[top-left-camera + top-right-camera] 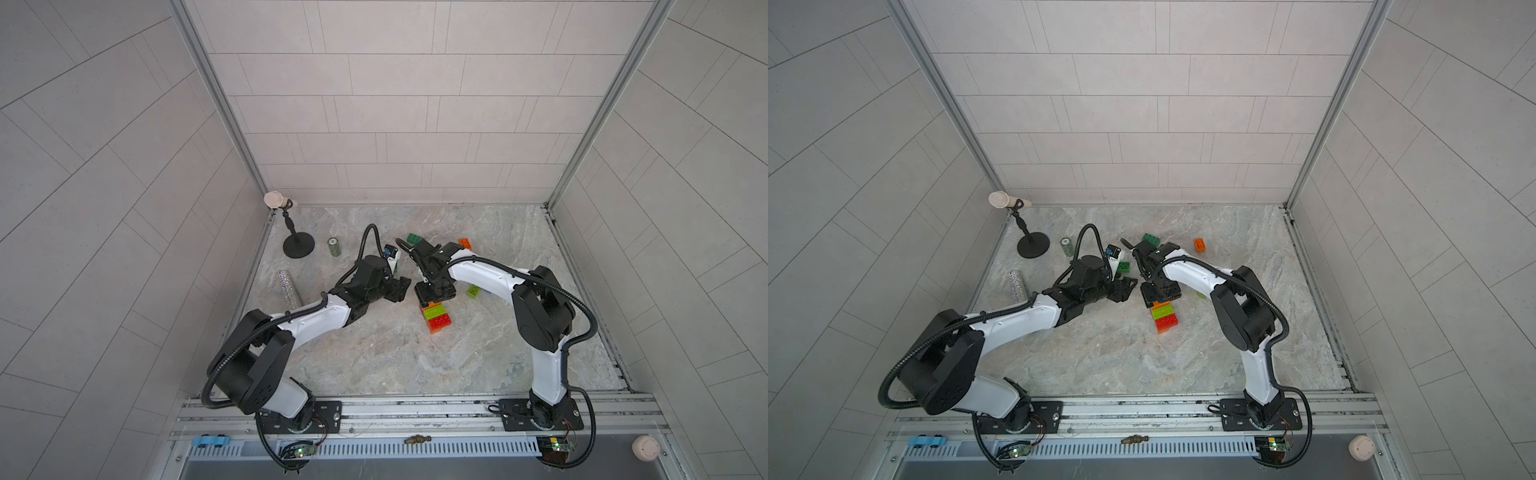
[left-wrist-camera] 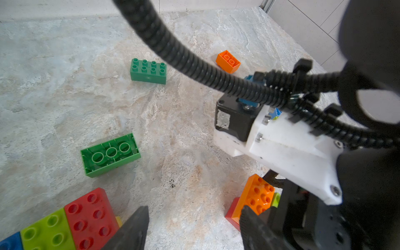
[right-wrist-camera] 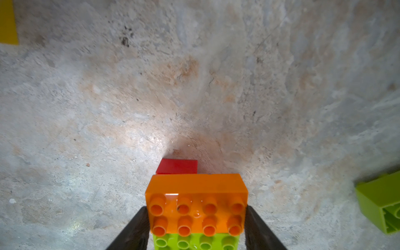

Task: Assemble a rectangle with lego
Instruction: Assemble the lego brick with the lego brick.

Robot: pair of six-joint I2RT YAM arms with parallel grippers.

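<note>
The right gripper (image 3: 196, 210) is clamping the glossy orange brick (image 3: 194, 186) by its short ends, jaws pressed flat against the plastic. It is seating the brick at the far end of the row of lego (image 1: 434, 316) mid-table, flush beside a lime brick (image 3: 194, 242), with a red brick (image 3: 177, 166) showing beneath. It should be pressing straight down, studs aligned and edges square. The left gripper (image 2: 192, 229) is hovering nearby, jaws apart and empty, over the mottled stone-look tabletop (image 2: 65, 97)
</note>
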